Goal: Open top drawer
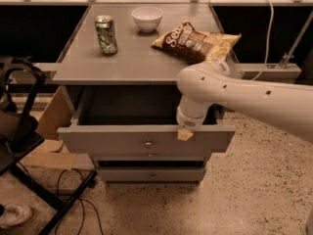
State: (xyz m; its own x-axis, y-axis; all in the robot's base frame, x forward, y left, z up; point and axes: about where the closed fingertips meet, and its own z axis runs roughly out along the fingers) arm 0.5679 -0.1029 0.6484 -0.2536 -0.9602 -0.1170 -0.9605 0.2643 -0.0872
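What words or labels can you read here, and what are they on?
Chip bag: white script starting like "Se", rest blurred.
Green can: print too blurred to read.
No text on the bowl, the top drawer, or the gripper at its front's top edge.

The white arm reaches in from the right, bends sharply at the wrist, and points its gripper straight down, just right of centre view.

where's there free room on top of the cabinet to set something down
Bare: the front strip of the cabinet top, in front of the can, bowl and chip bag. Crowded: the back, where those three line up. The arm crosses the right front corner, with the hand at the top drawer's front edge, right of its knob.
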